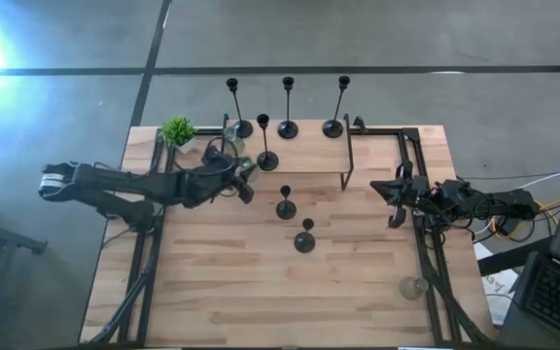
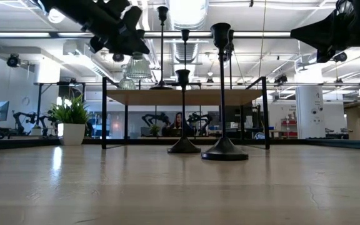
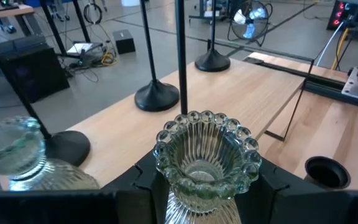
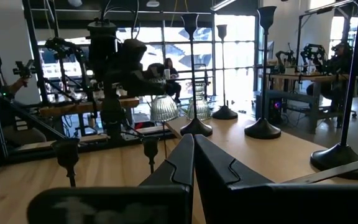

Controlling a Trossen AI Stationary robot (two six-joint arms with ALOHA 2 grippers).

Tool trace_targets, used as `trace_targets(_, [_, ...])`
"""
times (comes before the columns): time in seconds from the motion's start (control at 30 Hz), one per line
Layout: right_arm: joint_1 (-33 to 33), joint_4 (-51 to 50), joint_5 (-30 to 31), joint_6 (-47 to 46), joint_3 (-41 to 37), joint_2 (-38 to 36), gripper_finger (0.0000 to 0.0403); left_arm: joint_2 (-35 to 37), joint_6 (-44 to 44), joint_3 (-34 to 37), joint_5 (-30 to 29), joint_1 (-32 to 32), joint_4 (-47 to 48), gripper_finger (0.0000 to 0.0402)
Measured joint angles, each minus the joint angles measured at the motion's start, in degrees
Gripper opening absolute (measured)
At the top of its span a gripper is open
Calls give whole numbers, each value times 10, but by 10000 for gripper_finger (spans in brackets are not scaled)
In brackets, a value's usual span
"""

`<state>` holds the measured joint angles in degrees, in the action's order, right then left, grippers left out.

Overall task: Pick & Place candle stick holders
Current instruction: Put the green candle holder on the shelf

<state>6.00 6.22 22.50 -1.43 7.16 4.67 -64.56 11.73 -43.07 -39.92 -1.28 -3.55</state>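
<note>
we judged it partly done: black holders (image 1: 288, 127) stood on the shelf (image 1: 309, 156) by the table's far edge, left gripper (image 1: 233, 176) gripped a glass holder (image 3: 205, 157) aloft beside it, two black ones (image 1: 295, 224) waited mid-table, right gripper (image 1: 397, 195) closed, empty.

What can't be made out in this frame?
- Glass candle holder base: left wrist view, cut off by the bottom edge and the left gripper around it.
- Glass holder at the table corner: high view, too small for any detail.
- Second glass holder: left wrist view, blurred and cut by the edge.
- Shelf top: low view, seen edge-on.
</note>
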Motion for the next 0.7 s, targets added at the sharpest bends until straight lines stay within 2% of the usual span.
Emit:
trace_targets(0.2, [0,0,0,0,0,0,8,-32,4,-23,-2,0,1,137])
trace_targets(0.47, [0,0,0,1,0,0,8,-39,6,-38,1,0,6,137])
trace_targets(0.7, [0,0,0,0,0,0,8,-40,9,-42,30,0,6,137])
